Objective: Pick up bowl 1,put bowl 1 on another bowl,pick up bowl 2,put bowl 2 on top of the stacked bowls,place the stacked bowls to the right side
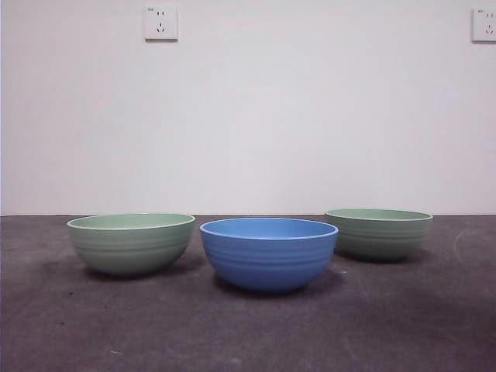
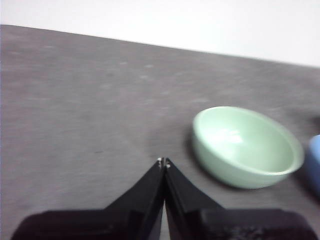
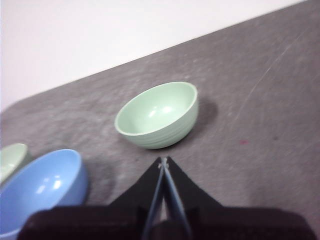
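Observation:
Three ribbed bowls stand apart on the dark table. The blue bowl (image 1: 268, 253) is nearest, in the middle. A sage-green bowl (image 1: 131, 242) stands to its left and another green bowl (image 1: 379, 232) sits farther back on the right. My left gripper (image 2: 164, 161) is shut with nothing in it, hovering short of the left green bowl (image 2: 247, 146); the blue bowl's edge (image 2: 315, 162) shows beside it. My right gripper (image 3: 163, 160) is also shut and holds nothing, hovering short of the right green bowl (image 3: 158, 115), with the blue bowl (image 3: 41, 187) off to one side. Neither arm shows in the front view.
A white wall with two power sockets (image 1: 160, 23) rises behind the table. Bare grey tabletop (image 1: 248, 333) stretches in front of the bowls.

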`<state>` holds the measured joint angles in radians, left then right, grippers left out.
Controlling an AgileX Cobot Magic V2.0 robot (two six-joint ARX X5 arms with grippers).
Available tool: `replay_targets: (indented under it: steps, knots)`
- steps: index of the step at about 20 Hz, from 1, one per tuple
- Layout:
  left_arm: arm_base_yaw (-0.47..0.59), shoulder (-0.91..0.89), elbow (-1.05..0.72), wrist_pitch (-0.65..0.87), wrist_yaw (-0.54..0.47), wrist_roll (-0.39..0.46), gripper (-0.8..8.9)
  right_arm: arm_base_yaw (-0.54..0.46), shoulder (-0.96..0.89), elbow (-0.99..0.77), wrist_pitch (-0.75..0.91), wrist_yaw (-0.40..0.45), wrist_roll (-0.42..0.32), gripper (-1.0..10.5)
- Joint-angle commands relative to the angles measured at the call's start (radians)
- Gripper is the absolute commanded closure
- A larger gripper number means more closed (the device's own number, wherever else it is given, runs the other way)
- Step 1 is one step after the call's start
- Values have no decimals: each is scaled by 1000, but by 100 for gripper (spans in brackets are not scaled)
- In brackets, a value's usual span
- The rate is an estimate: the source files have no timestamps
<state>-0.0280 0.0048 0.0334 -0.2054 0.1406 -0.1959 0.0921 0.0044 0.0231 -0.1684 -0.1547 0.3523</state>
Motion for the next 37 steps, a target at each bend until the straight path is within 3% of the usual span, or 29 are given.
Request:
replay_targets:
  steps: [1,8,13,25,31,37]
  knots:
    - [3,-3,14,1,61,-98,820,1,6,44,6,-3,77,958]
    - [3,8,146,-70,134,-121,820,1,113,208,-26,-37,65,958]
    - [3,81,277,-139,171,-102,820,1,261,381,-192,-122,-45,958]
    - [3,393,537,-421,437,133,820,2,604,755,-601,-375,-352,958]
    - [1,504,624,-575,507,251,820,4,704,850,-802,-397,-457,958]
    - [0,556,675,-687,521,328,820,4,736,864,-908,-395,-512,957]
